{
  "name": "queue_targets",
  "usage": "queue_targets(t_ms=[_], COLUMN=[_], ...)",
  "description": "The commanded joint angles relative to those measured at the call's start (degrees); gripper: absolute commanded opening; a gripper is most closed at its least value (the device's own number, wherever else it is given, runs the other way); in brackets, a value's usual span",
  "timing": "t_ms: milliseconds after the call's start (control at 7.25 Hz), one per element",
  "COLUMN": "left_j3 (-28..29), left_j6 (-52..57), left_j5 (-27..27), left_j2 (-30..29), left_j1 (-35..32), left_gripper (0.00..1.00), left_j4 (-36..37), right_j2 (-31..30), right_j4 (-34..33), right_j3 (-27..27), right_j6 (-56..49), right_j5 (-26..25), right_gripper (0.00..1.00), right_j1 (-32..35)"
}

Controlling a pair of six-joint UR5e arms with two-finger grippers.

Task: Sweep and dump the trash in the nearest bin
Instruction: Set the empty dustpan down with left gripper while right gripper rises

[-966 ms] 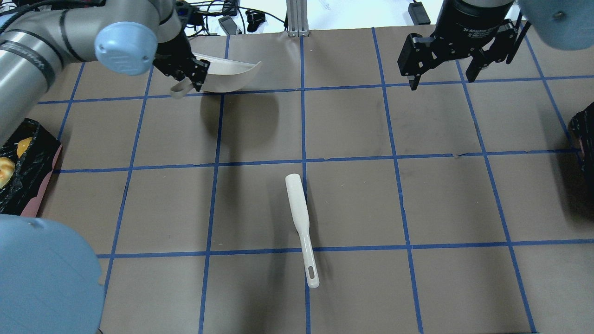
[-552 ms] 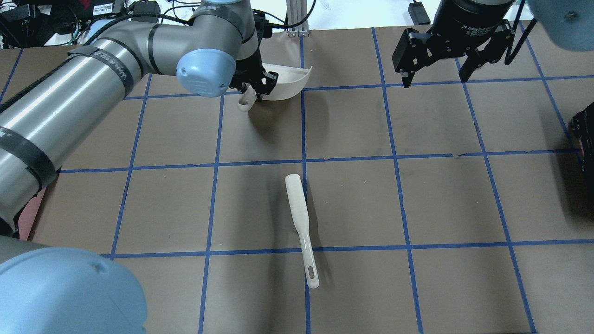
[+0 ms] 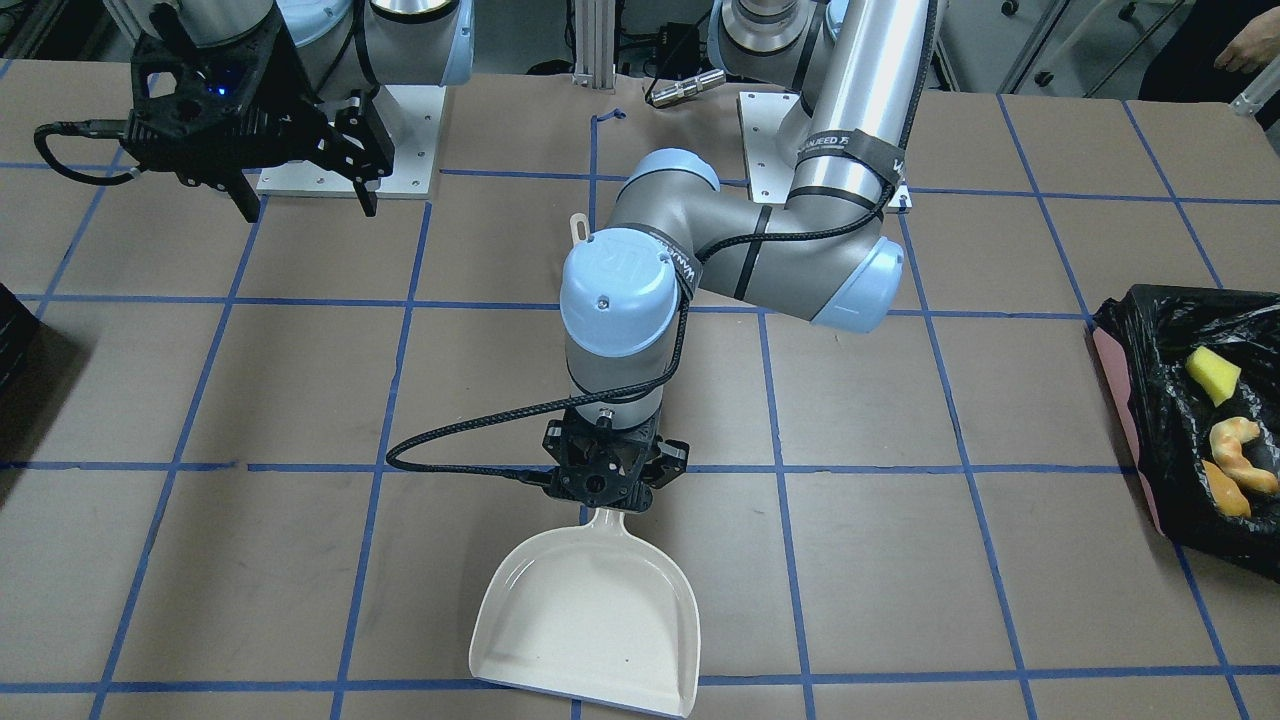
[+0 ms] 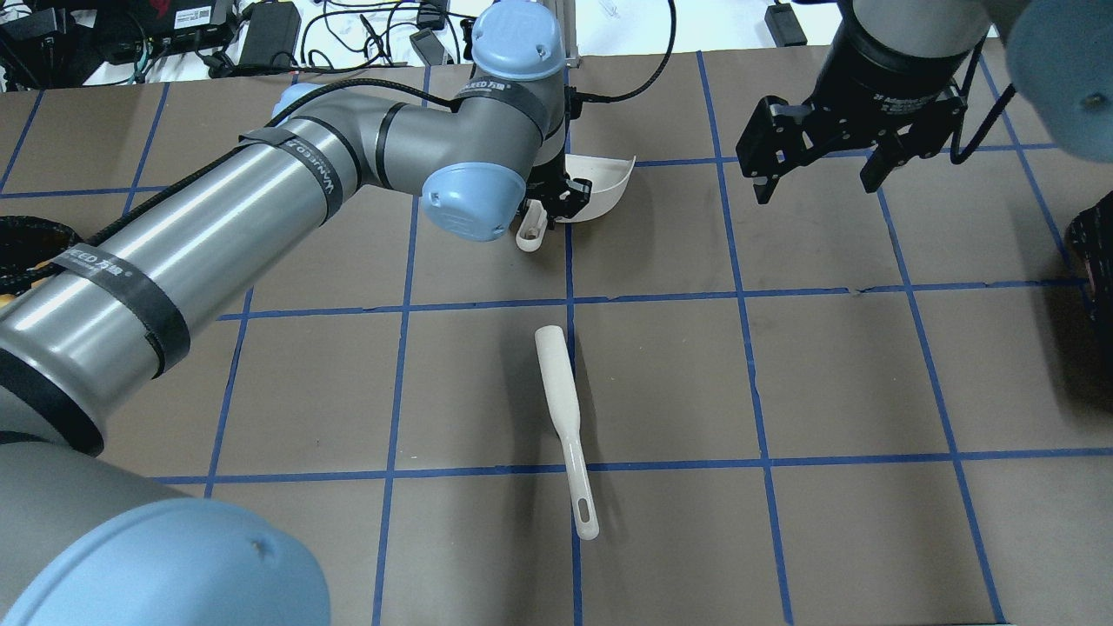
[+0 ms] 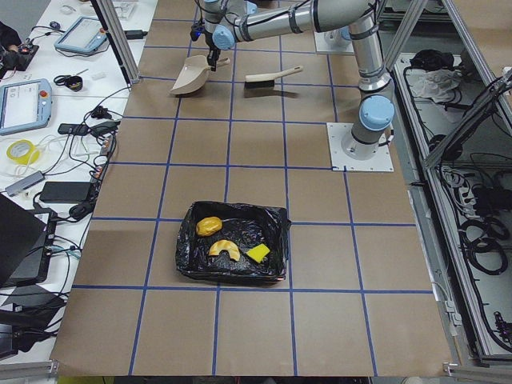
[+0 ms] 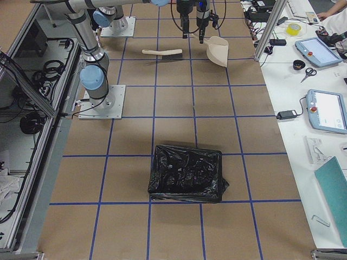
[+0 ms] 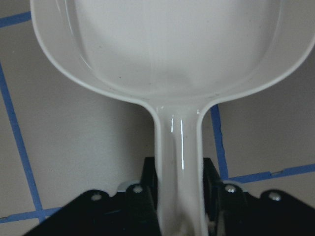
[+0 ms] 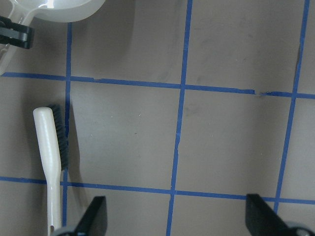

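Judging dump step done: we see trash (image 3: pixel 1235 445) inside bin (image 3: pixel 1118 385), well apart from dustpan (image 3: pixel 590 610). Left gripper (image 3: pixel 605 495) pinches dustpan handle. Right gripper (image 3: pixel 308 208) spread, empty, near dustpan. Brush (image 4: pixel 561 409) near dustpan. Next, we judge: lower dustpan, release.

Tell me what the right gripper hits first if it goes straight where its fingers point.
Probably the bare table: the right gripper points down, and its wrist view shows only brown surface between the open fingers. The brush lies off to one side.
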Motion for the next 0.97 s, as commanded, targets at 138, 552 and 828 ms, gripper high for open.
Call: queue_targets(t_ms=[138,552,828], left_j3=[-3.9,-4.8,-4.9], left_j6=[-0.3,-2.8,-5.2], left_j5=[0.4,0.9,0.8], left_j2=[0.6,0.1,0.4], left_j1=[-1.2,-1.3,-2.1], left_gripper=[0.0,0.0,0.0], left_j4=[2.2,2.9,2.9], right_j2=[-1.5,-1.8,-2.4], right_j4=[-0.1,0.6,0.7], right_j3=[1.7,1.8,2.1], right_j6=[-1.6,-2.1,-2.7], right_j5=[0.5,0.3,0.2], right_gripper=[1.0,1.0,1.0], right_j1=[0.1,0.1,0.1])
